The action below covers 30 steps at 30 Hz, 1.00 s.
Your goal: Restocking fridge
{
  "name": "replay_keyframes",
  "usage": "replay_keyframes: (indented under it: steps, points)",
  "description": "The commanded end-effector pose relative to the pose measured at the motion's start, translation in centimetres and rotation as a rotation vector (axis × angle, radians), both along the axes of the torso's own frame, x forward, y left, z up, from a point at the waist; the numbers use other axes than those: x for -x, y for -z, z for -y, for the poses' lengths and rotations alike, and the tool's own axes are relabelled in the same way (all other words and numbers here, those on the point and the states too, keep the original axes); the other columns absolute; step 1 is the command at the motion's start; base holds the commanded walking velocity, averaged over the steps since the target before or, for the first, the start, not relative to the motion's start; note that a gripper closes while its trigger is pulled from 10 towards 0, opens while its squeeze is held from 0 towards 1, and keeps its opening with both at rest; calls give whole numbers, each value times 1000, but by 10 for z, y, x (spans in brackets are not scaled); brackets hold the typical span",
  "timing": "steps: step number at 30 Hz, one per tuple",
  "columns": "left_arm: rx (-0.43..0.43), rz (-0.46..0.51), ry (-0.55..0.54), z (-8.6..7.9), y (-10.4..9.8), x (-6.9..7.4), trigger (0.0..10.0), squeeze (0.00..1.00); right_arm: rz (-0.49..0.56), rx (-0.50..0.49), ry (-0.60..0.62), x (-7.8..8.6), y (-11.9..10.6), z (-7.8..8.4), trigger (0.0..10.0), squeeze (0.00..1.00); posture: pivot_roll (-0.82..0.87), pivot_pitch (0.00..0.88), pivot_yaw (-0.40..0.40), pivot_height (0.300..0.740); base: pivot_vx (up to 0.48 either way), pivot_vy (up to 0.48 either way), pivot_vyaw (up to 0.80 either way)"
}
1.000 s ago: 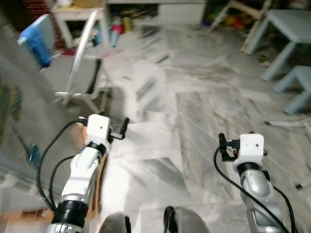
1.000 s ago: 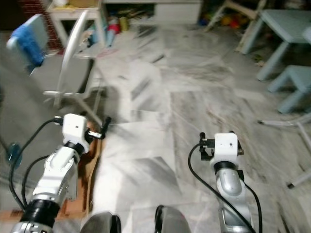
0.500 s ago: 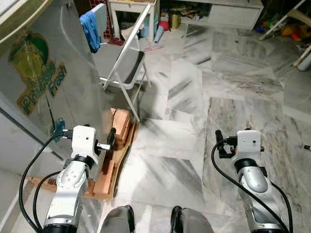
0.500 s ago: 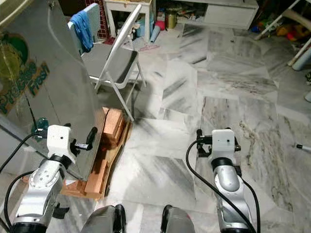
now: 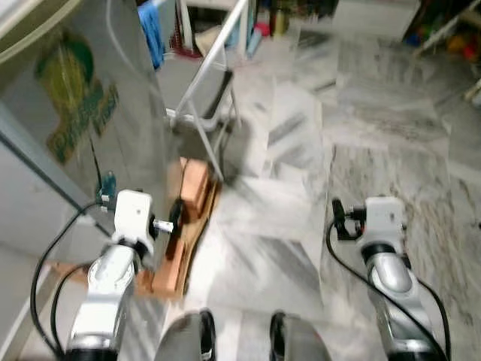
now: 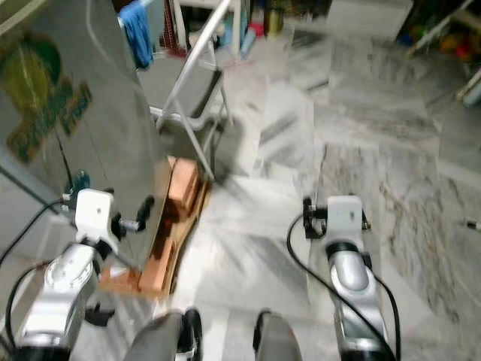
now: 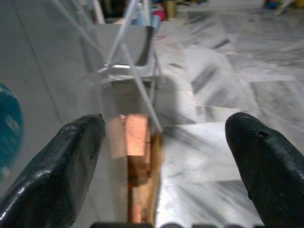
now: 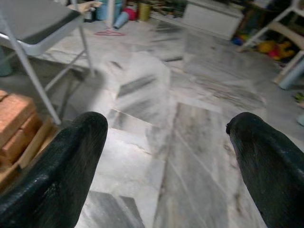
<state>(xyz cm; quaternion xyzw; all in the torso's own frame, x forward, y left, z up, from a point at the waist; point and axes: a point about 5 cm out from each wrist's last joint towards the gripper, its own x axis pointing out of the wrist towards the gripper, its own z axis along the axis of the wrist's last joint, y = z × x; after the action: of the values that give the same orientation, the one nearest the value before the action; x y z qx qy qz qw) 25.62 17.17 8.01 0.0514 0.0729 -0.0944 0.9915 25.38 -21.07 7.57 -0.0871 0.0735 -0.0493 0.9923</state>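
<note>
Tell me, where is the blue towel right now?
The blue towel hangs at the far left of the head views, just past the grey fridge wall and beside the folding chair, well ahead of the left gripper.

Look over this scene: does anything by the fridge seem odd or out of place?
Yes. The fridge stands on wooden blocks rather than on the marble floor, an improvised-looking base. A folding chair with a blue cloth stands close behind. Nothing looks spilled.
</note>
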Motion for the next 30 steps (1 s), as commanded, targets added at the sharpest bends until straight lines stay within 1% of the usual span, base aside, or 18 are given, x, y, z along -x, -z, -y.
replay_keyframes:
  steps: [1,8,10,15,20,23,24,25,28,29,30]
  points:
    - [-14,-2,2,-2,-2,1,10000,0,-7,-9,11,3,3,1,10000,0,-38,123,-25,740,-262,307,0]
    - [-14,5,4,-1,-2,1,10000,0,-7,-10,12,2,3,2,10000,0,-37,123,-26,740,-259,303,0]
    - [-32,17,16,-1,-4,0,10000,0,-7,-10,13,2,3,2,10000,0,-36,123,-26,740,0,0,0]
    - [-31,11,24,-3,-3,-2,10000,0,-5,-10,15,2,3,1,10000,0,-37,122,-25,740,0,0,0]
    - [-26,19,-16,-8,-4,-6,10000,0,-4,-11,17,3,3,2,10000,0,-35,123,-29,740,0,0,0]
    - [-7,22,-93,-13,-2,-19,10000,0,0,-12,16,2,1,1,10000,0,-35,124,-33,740,0,0,0]
    - [-7,22,-93,-13,-2,-19,10000,0,0,-12,16,2,1,1,10000,0,-35,124,-33,740,0,0,0]
    - [0,28,-131,-17,-3,-28,10000,0,7,-23,11,2,-2,-1,10000,0,-42,126,-38,740,0,0,0]
    - [18,43,-173,-20,-7,-50,10000,0,10,-39,-20,3,-6,-9,10000,0,-54,128,-43,740,0,0,0]
    - [15,50,-183,-21,-9,-54,10000,0,8,-41,-23,4,-6,-9,10000,0,-54,128,-43,740,0,0,0]
    - [15,50,-183,-21,-9,-54,10000,0,8,-41,-23,4,-6,-9,10000,0,-54,128,-43,740,0,0,0]
